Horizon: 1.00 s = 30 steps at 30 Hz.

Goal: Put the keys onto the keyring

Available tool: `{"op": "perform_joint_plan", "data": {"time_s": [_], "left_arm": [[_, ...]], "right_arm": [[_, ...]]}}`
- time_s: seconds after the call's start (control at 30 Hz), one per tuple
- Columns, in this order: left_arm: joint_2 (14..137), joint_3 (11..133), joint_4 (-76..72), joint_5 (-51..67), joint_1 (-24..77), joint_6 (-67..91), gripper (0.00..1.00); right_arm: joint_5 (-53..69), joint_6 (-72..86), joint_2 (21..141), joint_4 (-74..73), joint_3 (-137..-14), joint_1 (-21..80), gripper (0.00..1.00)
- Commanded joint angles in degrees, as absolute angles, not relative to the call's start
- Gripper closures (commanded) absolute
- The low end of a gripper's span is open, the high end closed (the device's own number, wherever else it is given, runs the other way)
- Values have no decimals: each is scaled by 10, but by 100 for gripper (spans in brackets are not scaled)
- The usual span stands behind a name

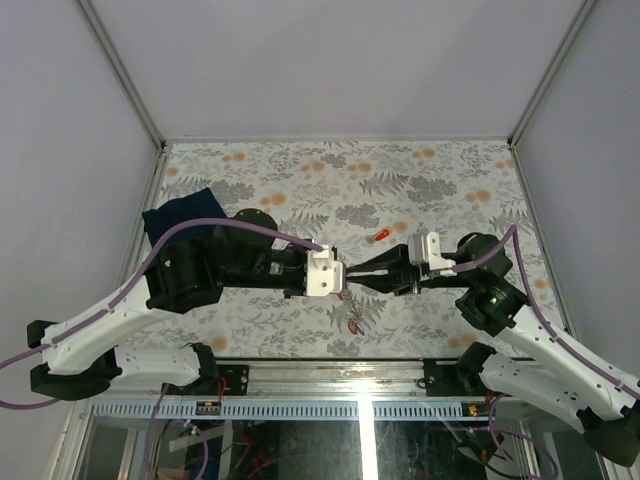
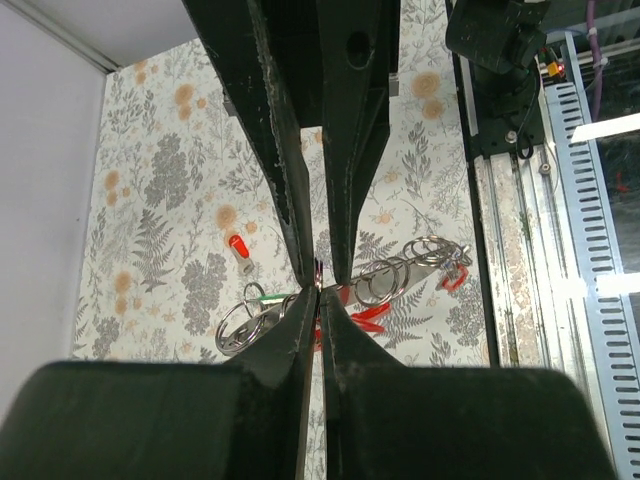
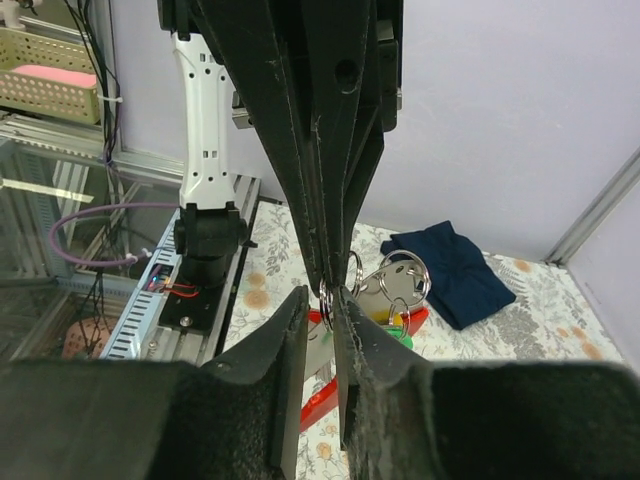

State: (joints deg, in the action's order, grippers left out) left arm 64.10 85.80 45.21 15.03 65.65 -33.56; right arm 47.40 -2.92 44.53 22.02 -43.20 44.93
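Currently: left gripper (image 2: 318, 300) is clamped tight on a thin loop of the keyring (image 2: 395, 278), holding it above the table between the arms. Right gripper (image 3: 322, 300) meets it tip to tip, jaws a narrow slit apart at the ring's edge; no firm grip shows. A green-tagged key (image 3: 400, 325) and the red strap (image 2: 455, 278) hang from the bunch. A red-tagged key (image 2: 238, 250) lies loose on the table nearby.

Judgement: threading step in hand. The next move calls for closing the right gripper on the ring, then opening the left gripper.

Containers: one mesh basket (image 3: 40, 45) off the table, something pink inside.
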Motion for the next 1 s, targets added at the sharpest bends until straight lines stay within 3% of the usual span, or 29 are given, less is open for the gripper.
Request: {"op": "perform_joint_plan", "data": {"time_s": [0.0,0.23,0.33,0.53,0.6,0.73,0.97], "left_arm": [[646,886,456,138,660,-353,100],[657,896,469,135,659,-358,100],[660,900,471,133,660,-359,100],[656,904,469,123,660,-352,100],[647,895,456,118,660,-343,95],[609,850,411,121,659,-329,81],[553,789,355,133,660,-279,76]], "right_arm": [[504,-39,459,209,-469,447,79],[509,-47,466,194,-477,447,86],[509,-66,471,166,-489,447,100],[475,-74,466,157,-489,447,100],[473,-57,461,176,-480,447,100],[481,51,469,303,-433,445,100],[467,212,501,533,-364,445,100]]}}
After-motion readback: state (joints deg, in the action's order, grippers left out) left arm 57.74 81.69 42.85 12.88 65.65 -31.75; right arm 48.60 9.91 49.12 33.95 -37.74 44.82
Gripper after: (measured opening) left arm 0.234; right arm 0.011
